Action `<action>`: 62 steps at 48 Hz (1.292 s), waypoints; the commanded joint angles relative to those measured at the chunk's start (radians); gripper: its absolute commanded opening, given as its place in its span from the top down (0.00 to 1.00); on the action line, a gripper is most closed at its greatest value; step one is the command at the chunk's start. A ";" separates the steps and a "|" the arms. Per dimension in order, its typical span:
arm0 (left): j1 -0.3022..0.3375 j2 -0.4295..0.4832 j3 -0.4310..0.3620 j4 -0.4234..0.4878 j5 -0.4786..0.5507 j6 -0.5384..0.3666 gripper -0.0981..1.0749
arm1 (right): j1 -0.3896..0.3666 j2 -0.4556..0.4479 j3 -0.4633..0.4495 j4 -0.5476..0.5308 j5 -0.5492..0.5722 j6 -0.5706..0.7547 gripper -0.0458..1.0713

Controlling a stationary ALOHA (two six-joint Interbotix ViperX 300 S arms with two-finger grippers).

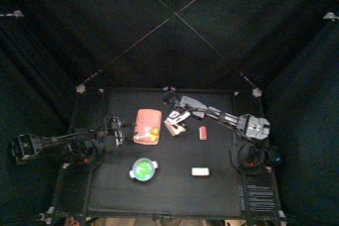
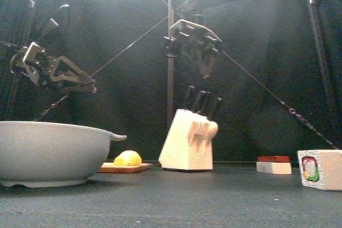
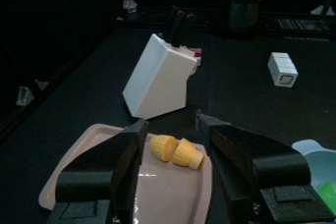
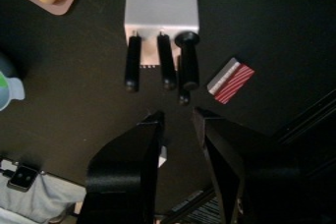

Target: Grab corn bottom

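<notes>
The corn (image 3: 175, 150) lies on a pinkish board (image 3: 98, 154) on the worktop (image 3: 262, 110), just beside the white knife block (image 3: 160, 73). In the left wrist view the left end effector (image 3: 172, 165) is released, its jaws spread wide on either side of the corn and not touching it. In the front view the corn (image 2: 127, 158) sits low on the board between the grey bowl (image 2: 47, 151) and the knife block (image 2: 191, 139). The right end effector (image 4: 178, 122) hangs high above the knife block's black handles (image 4: 161, 59), jaws only narrowly parted, holding nothing. A red-and-white striped packet (image 4: 231, 80) lies near the block.
</notes>
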 commanded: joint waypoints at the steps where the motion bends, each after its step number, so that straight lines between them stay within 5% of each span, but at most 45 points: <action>1: -0.003 0.003 -0.012 -0.003 -0.005 -0.002 0.21 | 0.012 -0.137 0.094 0.008 -0.104 0.021 0.33; 19: -0.057 0.002 -0.043 -0.038 -0.005 -0.011 0.21 | 0.126 -0.454 0.489 0.017 -0.649 0.087 0.33; 30: -0.166 0.002 -0.057 -0.130 0.023 -0.015 0.20 | 0.140 -0.649 0.787 -0.011 -1.003 0.078 0.33; 39: -0.267 0.002 -0.127 -0.316 0.268 -0.006 0.20 | 0.138 -0.831 1.009 -0.046 -1.355 0.086 0.33; 45: -0.307 0.003 -0.207 -0.399 0.483 -0.002 0.20 | 0.130 -0.876 1.111 -0.072 -1.555 0.069 0.33; 62: -0.328 0.089 -0.382 -0.554 0.857 -0.008 0.20 | 0.129 -0.861 1.256 -0.267 -1.755 0.083 0.33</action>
